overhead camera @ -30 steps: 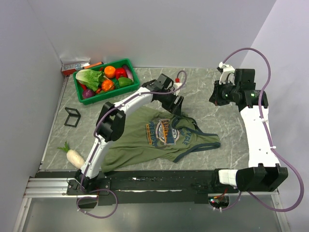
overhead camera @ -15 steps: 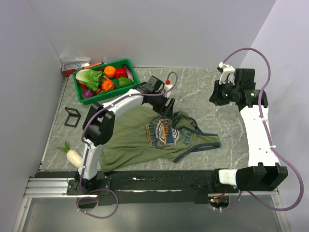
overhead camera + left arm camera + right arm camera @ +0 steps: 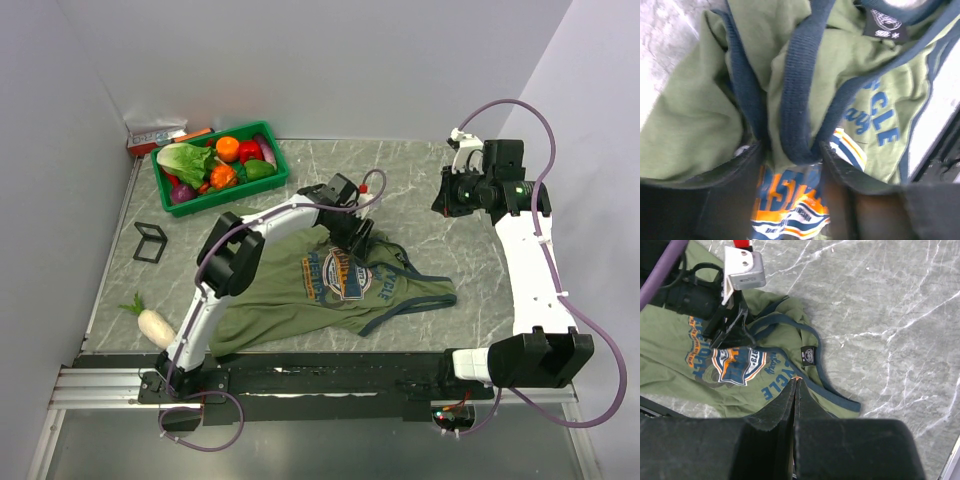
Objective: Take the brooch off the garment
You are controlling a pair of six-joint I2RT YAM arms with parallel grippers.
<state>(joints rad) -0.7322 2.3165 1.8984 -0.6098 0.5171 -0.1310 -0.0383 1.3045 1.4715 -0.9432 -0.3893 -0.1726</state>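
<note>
Left gripper [image 3: 790,150]: jaws parted, astride a fold of navy strap [image 3: 797,95] on the tank top [image 3: 280,295]; no firm pinch evident. Strap runs lengthwise away from your fingertips; oval graphic [image 3: 790,210] lies just beneath them. Brooch: not visible to you in any view, perhaps tucked among these folds. Right gripper [image 3: 796,385]: clenched on nothing, well apart to the right, so left is nearer. Bare marble tabletop [image 3: 450,200] beyond the neckline leaves room

Grey marble table [image 3: 425,168], pale lilac walls [image 3: 350,60]

Left claw [image 3: 364,243] over the olive garment [image 3: 280,290].
</note>
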